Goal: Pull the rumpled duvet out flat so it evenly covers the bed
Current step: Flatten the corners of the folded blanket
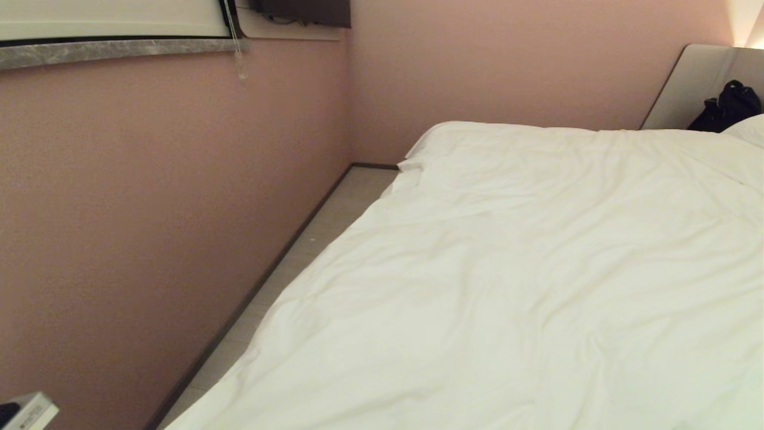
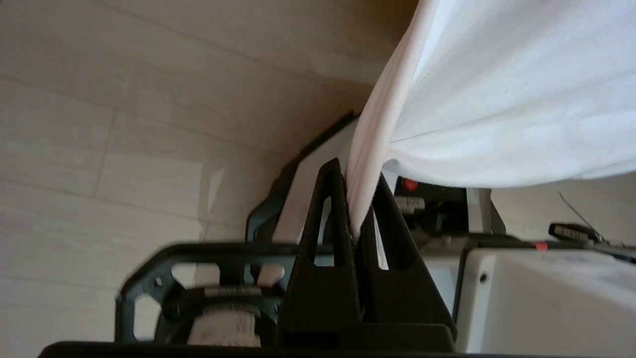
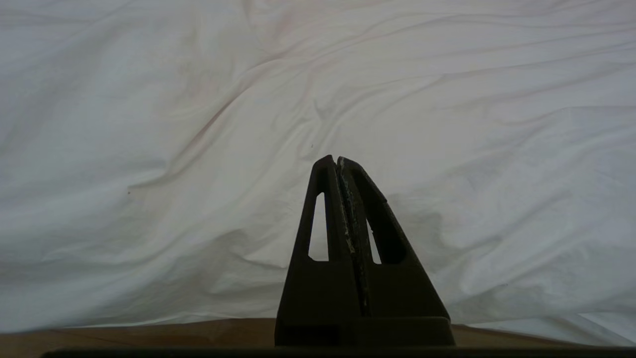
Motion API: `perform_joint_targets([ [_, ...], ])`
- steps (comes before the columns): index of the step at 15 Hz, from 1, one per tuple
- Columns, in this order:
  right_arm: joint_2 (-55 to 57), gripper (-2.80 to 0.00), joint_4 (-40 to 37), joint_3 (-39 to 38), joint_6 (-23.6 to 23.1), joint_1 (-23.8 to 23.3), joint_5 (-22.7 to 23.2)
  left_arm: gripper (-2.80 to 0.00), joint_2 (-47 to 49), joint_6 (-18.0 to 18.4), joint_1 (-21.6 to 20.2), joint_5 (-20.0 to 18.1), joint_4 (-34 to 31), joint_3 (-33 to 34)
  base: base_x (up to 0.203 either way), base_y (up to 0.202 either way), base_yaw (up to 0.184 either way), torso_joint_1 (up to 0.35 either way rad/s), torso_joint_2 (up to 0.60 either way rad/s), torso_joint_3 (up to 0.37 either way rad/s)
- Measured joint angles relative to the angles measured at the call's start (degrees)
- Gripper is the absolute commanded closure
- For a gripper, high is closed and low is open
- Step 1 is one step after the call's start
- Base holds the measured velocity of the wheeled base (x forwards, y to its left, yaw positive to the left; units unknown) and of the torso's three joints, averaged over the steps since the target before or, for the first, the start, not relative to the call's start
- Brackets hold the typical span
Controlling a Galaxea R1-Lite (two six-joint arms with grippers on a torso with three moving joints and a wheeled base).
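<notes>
Right, your left hand (image 2: 358, 199) is clamped on a gathered fold of the duvet (image 2: 497, 99), the white cloth pinched tight between the two black fingers (image 2: 328, 214) and fanning out wide from the tips. Behind that pinch, the left wrist view gives you pale plank floor (image 2: 99, 124) and part of the robot's own base (image 2: 536, 298), white and black with a small red spot on it.

Over on the other side, your right hand (image 3: 338, 161) is closed on nothing, fingers pressed together, hovering just off the creased white surface of the duvet with a strip of wood-toned edge below it.

From the head camera only a bit of the left arm shows. The duvet (image 1: 507, 286) spreads across the bed (image 1: 692, 89), soft creases running over it, its far corner reaching to the pink wall (image 1: 149, 209). A strip of floor runs between the wall and the bedside. Up at the right you have the padded headboard, a pillow (image 1: 749, 128) poking in at the frame edge, and a black bag (image 1: 725, 107) sitting against the headboard.
</notes>
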State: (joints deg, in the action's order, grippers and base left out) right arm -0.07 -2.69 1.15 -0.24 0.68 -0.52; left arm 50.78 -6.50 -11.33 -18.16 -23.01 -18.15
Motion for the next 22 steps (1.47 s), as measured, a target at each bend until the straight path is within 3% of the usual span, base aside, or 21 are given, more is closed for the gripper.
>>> perform_joint_targets([
  [10,0.00,0.00,-0.02,0.00,0.02,0.00,0.00,0.00,2.39,-0.20,0.00,-0.58,0.03,-3.19,0.000,0.000,0.000,0.000,0.00,0.000],
  [11,0.00,0.00,-0.01,0.00,0.02,0.00,0.00,-2.80,2.96,-0.22,0.00,-0.62,0.08,-3.29,0.000,0.000,0.000,0.000,0.00,0.000],
  [22,0.00,0.00,-0.02,0.00,0.02,0.00,0.00,-2.80,5.66,-0.46,0.00,-1.57,0.30,-3.90,0.000,0.000,0.000,0.000,0.00,0.000],
])
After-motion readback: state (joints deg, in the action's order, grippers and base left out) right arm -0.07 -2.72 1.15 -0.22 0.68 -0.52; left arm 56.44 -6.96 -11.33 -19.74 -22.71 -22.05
